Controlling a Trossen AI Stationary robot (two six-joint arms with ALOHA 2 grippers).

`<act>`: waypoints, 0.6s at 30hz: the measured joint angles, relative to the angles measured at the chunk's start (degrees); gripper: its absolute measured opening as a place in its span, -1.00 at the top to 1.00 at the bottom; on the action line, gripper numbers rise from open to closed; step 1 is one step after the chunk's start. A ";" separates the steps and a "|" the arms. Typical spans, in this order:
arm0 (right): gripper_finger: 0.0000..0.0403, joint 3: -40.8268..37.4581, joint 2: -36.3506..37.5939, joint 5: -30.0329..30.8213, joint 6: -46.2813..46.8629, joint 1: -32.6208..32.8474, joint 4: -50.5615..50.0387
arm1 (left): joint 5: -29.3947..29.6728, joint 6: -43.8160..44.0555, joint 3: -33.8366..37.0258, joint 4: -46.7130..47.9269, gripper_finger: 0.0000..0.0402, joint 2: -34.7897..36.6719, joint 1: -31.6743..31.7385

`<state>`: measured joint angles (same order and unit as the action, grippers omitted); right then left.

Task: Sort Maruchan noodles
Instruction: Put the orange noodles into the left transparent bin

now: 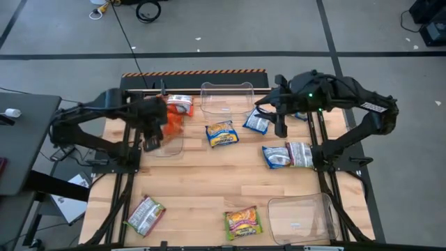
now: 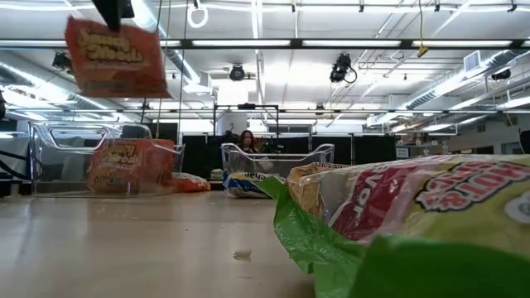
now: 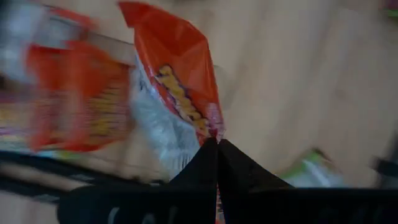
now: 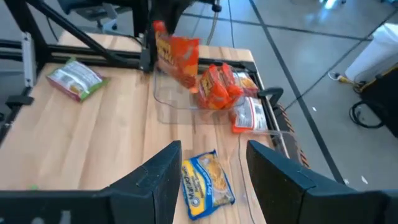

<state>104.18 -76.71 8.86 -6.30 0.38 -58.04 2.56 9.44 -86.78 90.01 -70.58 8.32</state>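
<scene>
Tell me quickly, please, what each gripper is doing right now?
Left gripper: closed on an orange-red crinkly plastic noodle packet, held above the clear plastic tray.
Right gripper: open, holding nothing, above the table.

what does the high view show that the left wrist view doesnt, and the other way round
Only the high view shows the whole table: the right gripper open above the blue-and-yellow packets, a clear tray at the near right corner, and a yellow-green packet at the near edge.

Only the left wrist view shows the pinch close up: the left gripper shut on the top edge of the orange packet, which hangs from it.

Both show that orange packet held over the left tray, where more orange packets lie.
</scene>
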 joint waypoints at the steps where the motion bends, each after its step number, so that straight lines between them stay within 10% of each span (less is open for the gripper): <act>1: 0.07 -0.45 0.00 0.00 0.04 -0.38 -0.11 | 1.27 -1.48 0.54 -0.07 0.99 0.13 1.62; 18: 0.07 -6.70 -0.04 0.52 12.58 -2.46 0.88 | 5.84 -34.05 26.57 -18.03 0.98 -1.06 18.83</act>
<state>97.48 -76.75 9.39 6.28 -2.09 -57.16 8.40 -24.61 -60.21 71.99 -71.63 27.15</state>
